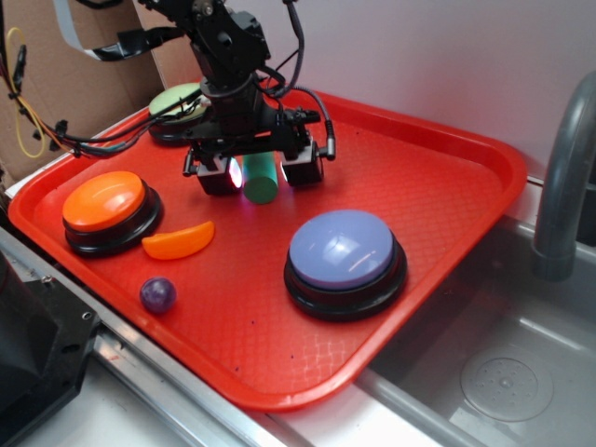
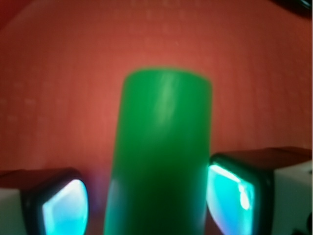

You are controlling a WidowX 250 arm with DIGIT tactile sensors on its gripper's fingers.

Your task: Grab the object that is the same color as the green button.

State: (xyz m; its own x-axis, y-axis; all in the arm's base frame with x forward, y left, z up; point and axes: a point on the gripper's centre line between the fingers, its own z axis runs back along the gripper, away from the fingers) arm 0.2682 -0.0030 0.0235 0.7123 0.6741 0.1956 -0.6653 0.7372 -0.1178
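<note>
The green cylinder (image 1: pixel 262 179) lies on the red tray (image 1: pixel 447 186), just in front of the arm. My gripper (image 1: pixel 261 173) is down around it, open, one finger on each side. In the wrist view the green cylinder (image 2: pixel 161 152) fills the middle, running away from the camera between the glowing pads (image 2: pixel 66 208). The right pad sits close against it or touches it; a narrow gap shows on the left. The pale green button (image 1: pixel 177 102) stands at the tray's back left, partly hidden behind the arm.
On the tray are an orange button (image 1: pixel 104 200), an orange crescent (image 1: pixel 179 240), a small purple ball (image 1: pixel 157 294) and a large lavender button (image 1: pixel 343 250). A metal sink (image 1: pixel 503 372) with a grey faucet pipe (image 1: pixel 563 177) lies to the right.
</note>
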